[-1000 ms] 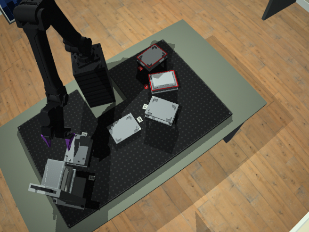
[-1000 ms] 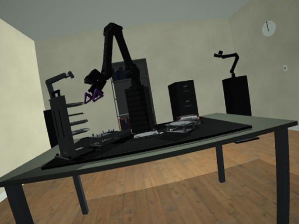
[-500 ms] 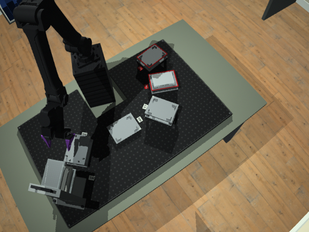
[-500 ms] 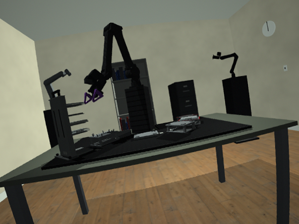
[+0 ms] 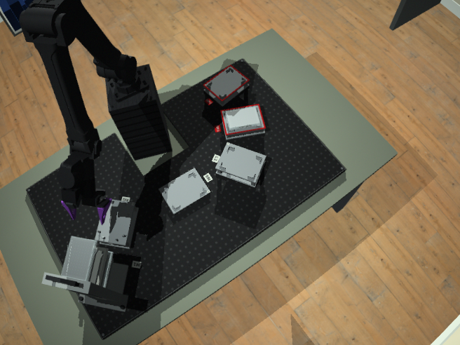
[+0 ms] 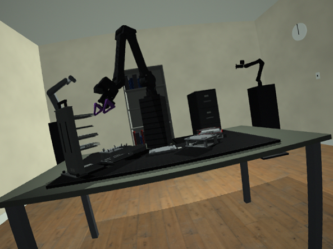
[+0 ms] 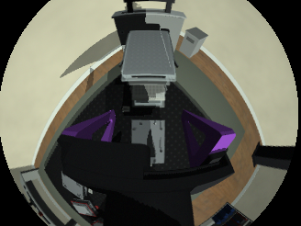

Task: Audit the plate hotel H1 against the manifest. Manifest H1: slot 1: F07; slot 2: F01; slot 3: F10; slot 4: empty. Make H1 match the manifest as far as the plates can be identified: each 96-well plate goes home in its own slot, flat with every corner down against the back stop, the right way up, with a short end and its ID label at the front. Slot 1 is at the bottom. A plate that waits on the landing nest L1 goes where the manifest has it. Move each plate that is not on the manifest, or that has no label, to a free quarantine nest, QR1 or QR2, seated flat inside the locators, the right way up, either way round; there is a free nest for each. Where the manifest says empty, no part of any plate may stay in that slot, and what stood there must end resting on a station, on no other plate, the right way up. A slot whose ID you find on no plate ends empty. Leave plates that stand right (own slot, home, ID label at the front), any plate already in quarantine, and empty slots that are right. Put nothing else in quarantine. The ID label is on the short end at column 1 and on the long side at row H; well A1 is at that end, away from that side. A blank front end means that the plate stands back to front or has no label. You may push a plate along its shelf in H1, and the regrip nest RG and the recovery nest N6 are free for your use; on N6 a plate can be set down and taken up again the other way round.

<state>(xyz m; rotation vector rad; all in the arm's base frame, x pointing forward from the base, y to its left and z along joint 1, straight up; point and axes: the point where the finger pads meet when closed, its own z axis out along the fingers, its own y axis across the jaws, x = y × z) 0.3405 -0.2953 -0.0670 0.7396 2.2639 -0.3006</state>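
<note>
Gripper (image 6: 103,107) spread fully wide, purple fingers (image 5: 103,210) gripping nothing. Hung in the air just in front of plate hotel H1 (image 6: 66,137), level with its top shelf, where a white 96-well plate (image 5: 78,257) lay. Below, a grey nest (image 5: 118,221) on the black mat. Farther along the table (image 5: 356,122), a second plate (image 5: 244,121) sat in a red-rimmed nest.
</note>
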